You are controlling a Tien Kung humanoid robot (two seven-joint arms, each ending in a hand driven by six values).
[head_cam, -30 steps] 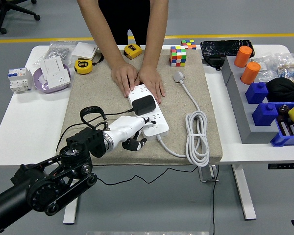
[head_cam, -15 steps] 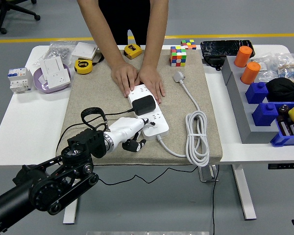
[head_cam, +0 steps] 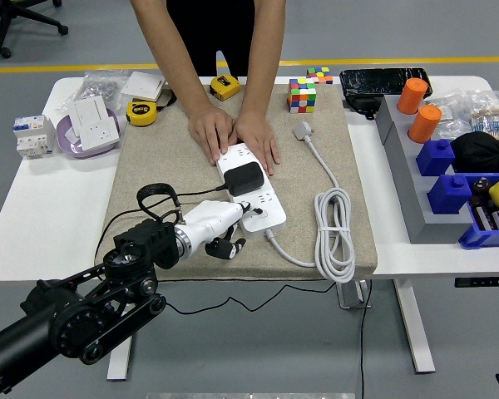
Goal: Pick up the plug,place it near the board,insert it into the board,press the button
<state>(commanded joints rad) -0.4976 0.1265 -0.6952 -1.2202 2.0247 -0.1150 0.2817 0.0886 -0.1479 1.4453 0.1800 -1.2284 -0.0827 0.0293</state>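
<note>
One plug (head_cam: 244,177) beyond left hand (head_cam: 220,226).

Black plug (head_cam: 243,178) seated in white power board (head_cam: 254,191), board lying flat, angled on beige mat

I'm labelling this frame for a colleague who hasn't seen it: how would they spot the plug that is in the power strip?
Start at the beige mat in the table's middle, where a person's hands press down on a white power strip. The black plug sits in the strip just below those hands. It is the only black block on the white strip.
</note>
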